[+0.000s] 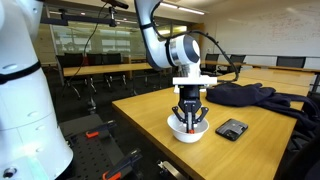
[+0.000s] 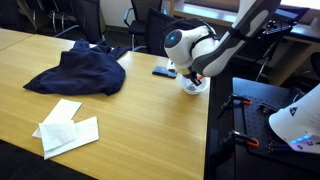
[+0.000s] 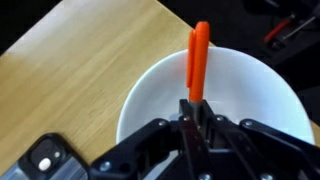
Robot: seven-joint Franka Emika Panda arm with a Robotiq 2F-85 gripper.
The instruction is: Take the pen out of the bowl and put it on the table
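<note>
The orange-red pen stands out from between my gripper's fingers, which are shut on its upper end. Below it is the round white bowl, and the pen's far tip reaches down into the bowl. In both exterior views the gripper points down at a slant into the bowl, which sits near the corner of the tan wooden table. The pen shows in the first exterior view.
A black flat device lies beside the bowl. A dark blue garment lies farther along the table. White papers lie near one table edge. A white robot base stands nearby.
</note>
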